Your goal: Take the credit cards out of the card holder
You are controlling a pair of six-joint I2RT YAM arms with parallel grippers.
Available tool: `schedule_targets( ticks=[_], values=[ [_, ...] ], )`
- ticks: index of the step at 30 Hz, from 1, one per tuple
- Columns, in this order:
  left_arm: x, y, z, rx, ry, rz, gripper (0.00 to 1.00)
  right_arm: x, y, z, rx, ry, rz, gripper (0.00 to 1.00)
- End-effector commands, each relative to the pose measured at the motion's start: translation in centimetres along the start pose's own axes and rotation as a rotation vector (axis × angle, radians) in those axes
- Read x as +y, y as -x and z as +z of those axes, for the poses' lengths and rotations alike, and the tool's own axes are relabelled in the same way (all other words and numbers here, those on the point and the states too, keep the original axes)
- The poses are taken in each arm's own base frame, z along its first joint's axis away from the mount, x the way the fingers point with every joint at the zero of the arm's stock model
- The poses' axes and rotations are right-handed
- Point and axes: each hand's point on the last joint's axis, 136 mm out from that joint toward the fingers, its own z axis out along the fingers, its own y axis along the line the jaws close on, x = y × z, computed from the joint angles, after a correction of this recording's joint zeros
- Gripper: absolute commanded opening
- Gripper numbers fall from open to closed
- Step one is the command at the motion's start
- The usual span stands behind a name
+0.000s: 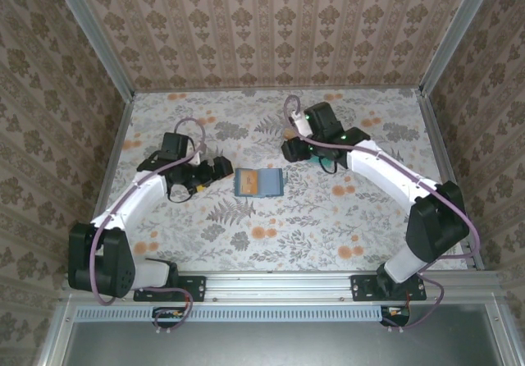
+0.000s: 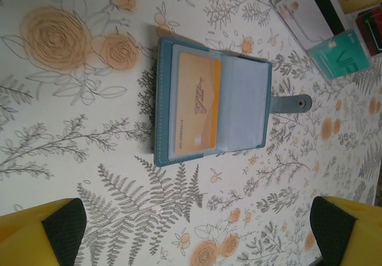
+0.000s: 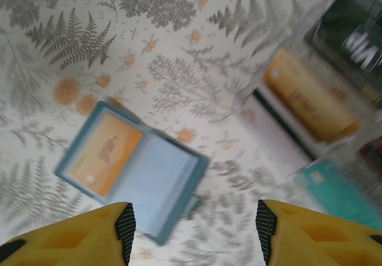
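Note:
The teal card holder [image 1: 258, 182] lies open and flat mid-table. An orange-tan credit card [image 2: 197, 102] sits in its left pocket; the right pocket [image 2: 242, 108] looks pale blue-grey. My left gripper [image 2: 200, 236] stands open just left of the holder, its fingers [image 2: 59, 230] clear of it. To the holder's right, my right gripper [image 3: 196, 227] is open above the table with nothing between its pads [image 3: 125, 227]; that view is motion-blurred, with the holder [image 3: 131, 170] at lower left. A pale white card [image 2: 304, 12] with a dark stripe lies at the clear tray.
A clear compartment tray [image 3: 316, 93] sits right of the holder under my right arm [image 1: 328, 157], holding an orange-tan piece [image 3: 310, 102], a black block [image 3: 352, 33], a teal one [image 2: 340, 54] and a red one [image 2: 373, 30]. Patterned walls enclose the table.

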Motion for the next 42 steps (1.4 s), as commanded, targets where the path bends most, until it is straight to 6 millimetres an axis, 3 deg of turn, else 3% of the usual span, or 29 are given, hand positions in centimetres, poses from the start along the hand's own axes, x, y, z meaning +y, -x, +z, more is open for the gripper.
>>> schedule_targets(
  ticks=[1, 6, 13, 22, 31, 42],
  values=[
    [-0.2, -0.4, 1.0, 0.005, 0.004, -0.019, 0.98, 1.3, -2.4, 1.7, 0.063, -0.035, 0.283, 0.58],
    [-1.0, -1.1, 2.6, 0.045, 0.005, -0.005, 0.93, 7.0, -5.4, 5.2, 0.18, 0.12, 0.396, 0.53],
    [-1.3, -0.5, 4.3, 0.064, 0.031, 0.003, 0.89, 9.1, -7.0, 9.0, 0.26, 0.135, 0.461, 0.45],
    [-2.0, 0.3, 5.8, 0.09, 0.03, -0.008, 0.65, 8.9, -7.4, 11.7, 0.316, 0.087, 0.487, 0.39],
    [-1.1, 0.3, 7.9, 0.128, 0.063, -0.033, 0.39, 8.6, -7.6, 12.6, 0.341, 0.103, 0.51, 0.33],
    [-0.1, 0.0, 9.6, 0.155, 0.097, -0.038, 0.21, 8.9, -8.0, 13.2, 0.368, 0.167, 0.519, 0.27]
  ],
)
